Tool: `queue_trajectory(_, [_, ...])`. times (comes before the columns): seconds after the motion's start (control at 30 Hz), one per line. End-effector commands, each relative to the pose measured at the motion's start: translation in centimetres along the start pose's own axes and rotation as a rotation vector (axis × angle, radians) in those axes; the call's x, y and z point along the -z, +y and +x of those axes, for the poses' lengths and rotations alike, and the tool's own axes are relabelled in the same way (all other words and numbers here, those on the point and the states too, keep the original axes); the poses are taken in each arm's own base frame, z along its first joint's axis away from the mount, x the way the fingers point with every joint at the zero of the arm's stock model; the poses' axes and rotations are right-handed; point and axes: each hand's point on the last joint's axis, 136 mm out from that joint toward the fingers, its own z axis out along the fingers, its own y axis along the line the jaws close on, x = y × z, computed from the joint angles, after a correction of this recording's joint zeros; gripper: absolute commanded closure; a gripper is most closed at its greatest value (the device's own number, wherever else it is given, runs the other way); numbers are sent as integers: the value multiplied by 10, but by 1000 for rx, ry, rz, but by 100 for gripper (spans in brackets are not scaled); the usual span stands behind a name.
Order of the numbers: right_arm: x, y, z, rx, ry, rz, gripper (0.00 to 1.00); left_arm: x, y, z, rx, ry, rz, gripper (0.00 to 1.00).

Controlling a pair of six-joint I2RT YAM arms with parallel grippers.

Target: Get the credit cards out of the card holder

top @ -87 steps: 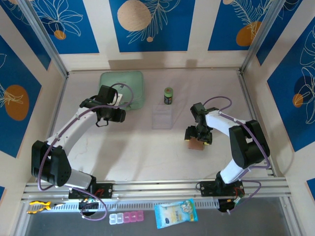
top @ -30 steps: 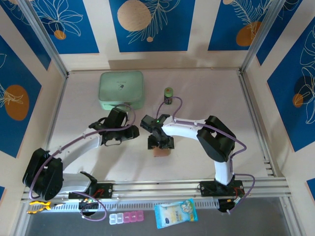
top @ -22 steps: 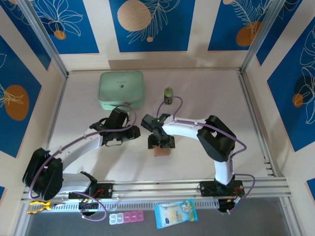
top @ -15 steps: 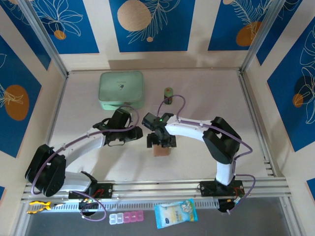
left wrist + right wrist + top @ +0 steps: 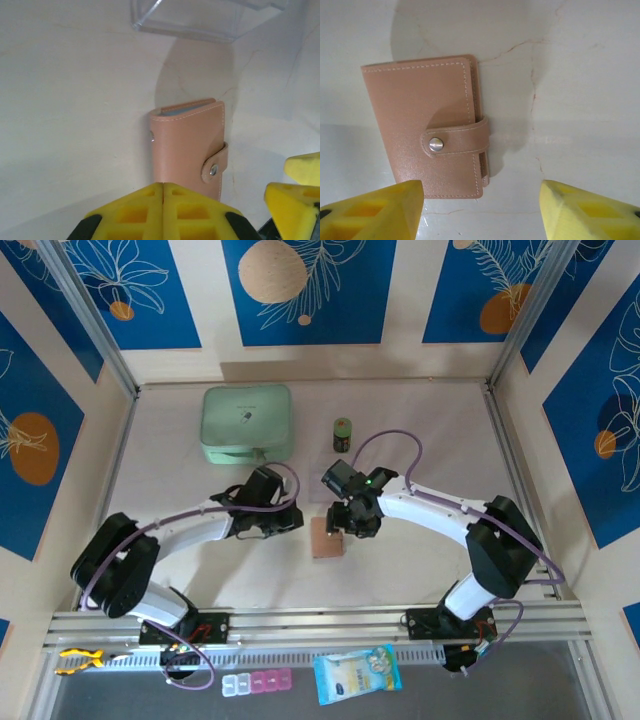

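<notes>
Your left gripper [image 5: 162, 192] has its yellow pads pressed flat together on nothing. The card holder [image 5: 189, 145] is at its 12 o'clock, just beyond the tips. The card holder lies flat on the table [image 5: 420, 440], folded, with its snap tab fastened. Your right gripper [image 5: 481, 202] hangs empty with its fingers spread wide, the card holder at its 11 o'clock. Seen from above, this gripper sits at the card holder's 1 o'clock.

Upper left on the bench [image 5: 440, 440] lies a mint-green case [image 5: 247, 424] — right of it, a small green can [image 5: 342, 434] stands.
</notes>
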Motion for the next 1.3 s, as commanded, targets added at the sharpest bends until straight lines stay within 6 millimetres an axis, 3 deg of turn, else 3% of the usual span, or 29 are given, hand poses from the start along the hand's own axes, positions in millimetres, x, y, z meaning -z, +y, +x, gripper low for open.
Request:
queue_trajectory(0.0, [-4,9,6,33,34,-39,41,-8,-15,6,0,24,74,100])
queue_trajectory(0.3, [-19,25,2,75,65,-18,52,-20,-18,17,31,69,142,100])
queue_trajectory(0.53, [-27,32,-3,87,81,2,56,-32,-10,26,79,111,150,100])
queue_trajectory(1.27, [-60,23,11,73,174,66,58,-43,13,35,126,144,79,100])
